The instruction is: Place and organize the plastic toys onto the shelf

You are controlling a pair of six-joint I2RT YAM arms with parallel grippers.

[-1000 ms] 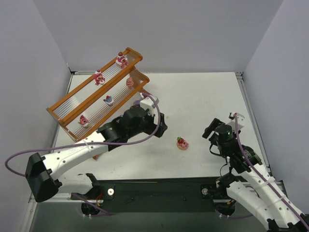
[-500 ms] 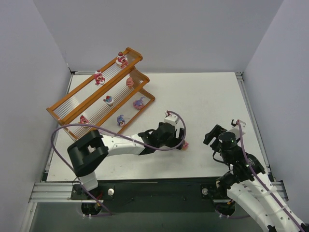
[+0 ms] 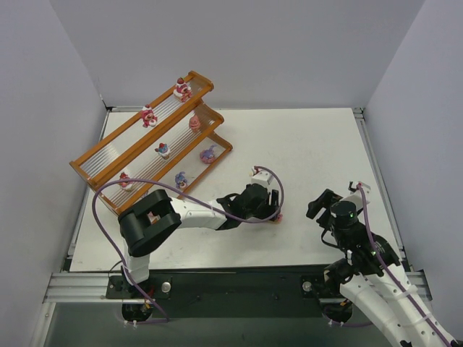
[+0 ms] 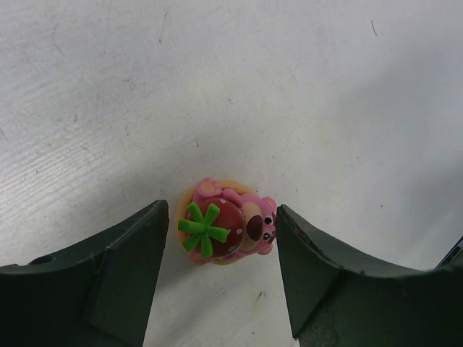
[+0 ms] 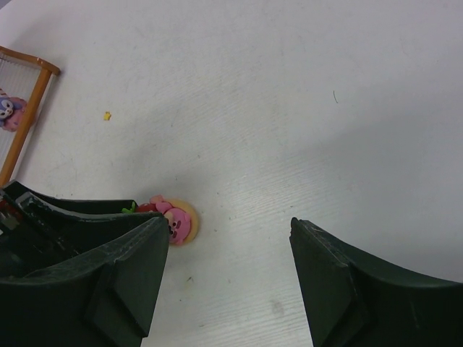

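Pink and glossy, with a green-leafed strawberry on top, one toy [image 4: 228, 231] sits on the white table [image 3: 304, 144], off the shelf [image 3: 116, 141] and out beyond the lowest tier's right-hand end. We see the left gripper [image 4: 222, 217] lowered over it, one dark finger on each side. The fingers are not clenched: a sliver of table shows between the toy and the finger on the left of the wrist view, while the other finger looks to be just touching it or nearly so.

From above, the shelf stands slanted in the far left part of the table. We count seven toys on it: two [image 3: 181, 88] on the top tier, three [image 3: 163, 150] on the middle one and two [image 3: 208, 154] on the lowest.

Farther from the shelf than the pink toy, the right gripper [image 5: 228, 228] hangs released, its fingers wide apart over bare table and gripping nothing. Its camera catches the shelf's corner, a purple toy [image 5: 9, 112] and a tiny yellow speck [image 5: 107, 115] just beside that corner.
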